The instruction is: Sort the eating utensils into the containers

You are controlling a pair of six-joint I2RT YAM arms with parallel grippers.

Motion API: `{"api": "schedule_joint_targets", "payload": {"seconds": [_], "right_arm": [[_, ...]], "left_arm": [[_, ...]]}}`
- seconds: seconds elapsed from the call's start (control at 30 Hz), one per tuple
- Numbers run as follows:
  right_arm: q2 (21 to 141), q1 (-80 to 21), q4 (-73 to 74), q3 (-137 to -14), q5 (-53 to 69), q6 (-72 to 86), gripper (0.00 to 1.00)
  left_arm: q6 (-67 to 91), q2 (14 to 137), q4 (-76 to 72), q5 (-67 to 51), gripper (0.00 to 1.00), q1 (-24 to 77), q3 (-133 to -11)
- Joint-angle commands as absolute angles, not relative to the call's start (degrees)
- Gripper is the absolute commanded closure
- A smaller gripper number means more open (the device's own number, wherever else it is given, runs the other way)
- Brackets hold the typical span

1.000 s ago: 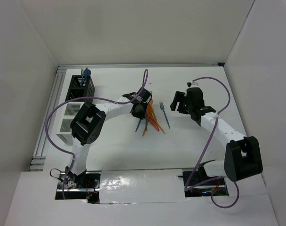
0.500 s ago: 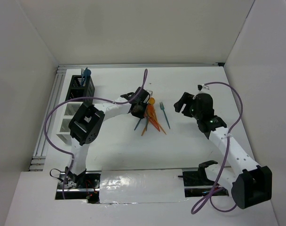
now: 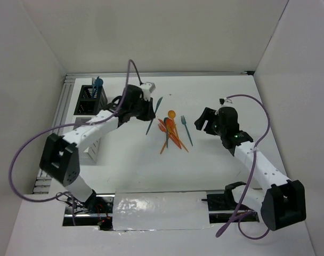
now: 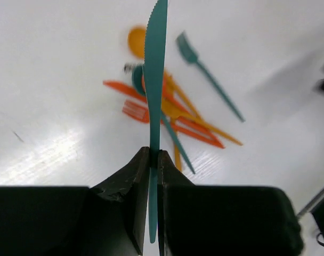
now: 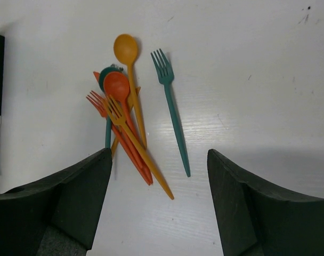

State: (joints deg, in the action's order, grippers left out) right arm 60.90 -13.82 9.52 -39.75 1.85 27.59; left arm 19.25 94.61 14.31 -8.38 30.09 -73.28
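My left gripper [image 4: 153, 160] is shut on the handle of a teal knife [image 4: 155, 80], held off the table with the blade pointing away. From above, the left gripper [image 3: 147, 112] and the teal knife [image 3: 157, 103] hang just left of the pile of orange and teal utensils [image 3: 170, 133]. A lone teal fork [image 5: 172, 117] lies right of the pile [image 5: 122, 122], with an orange spoon [image 5: 129, 69] on the pile's top. The right gripper [image 5: 159, 165] hovers open to the right of the fork, holding nothing. The black mesh bin [image 3: 91, 98] and white bins [image 3: 94, 149] stand at the left.
A blue utensil [image 3: 98, 82] sticks up from the black mesh bin. A metal rail frame [image 3: 55, 133] runs along the table's left and far edges. White walls enclose the table. The left arm [image 3: 87, 133] crosses over the white bins.
The left gripper has lifted the teal knife out of the pile and swung up and left, its arm stretching out. The right arm settled beside the teal fork, jaws still open.
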Motion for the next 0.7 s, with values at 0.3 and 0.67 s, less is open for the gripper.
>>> {"api": "schedule_joint_targets", "payload": {"seconds": [0.3, 0.67], "right_arm": [[72.59, -13.27, 1.23, -45.70, 10.02, 25.14, 0.21], [80.16, -13.18, -2.98, -48.69, 12.39, 24.96, 0.21]], "left_arm": [[10.02, 71.37, -21.08, -24.77, 0.84, 4.71, -56.80], [10.63, 76.28, -36.90, -36.47, 0.86, -17.12, -51.78]]}}
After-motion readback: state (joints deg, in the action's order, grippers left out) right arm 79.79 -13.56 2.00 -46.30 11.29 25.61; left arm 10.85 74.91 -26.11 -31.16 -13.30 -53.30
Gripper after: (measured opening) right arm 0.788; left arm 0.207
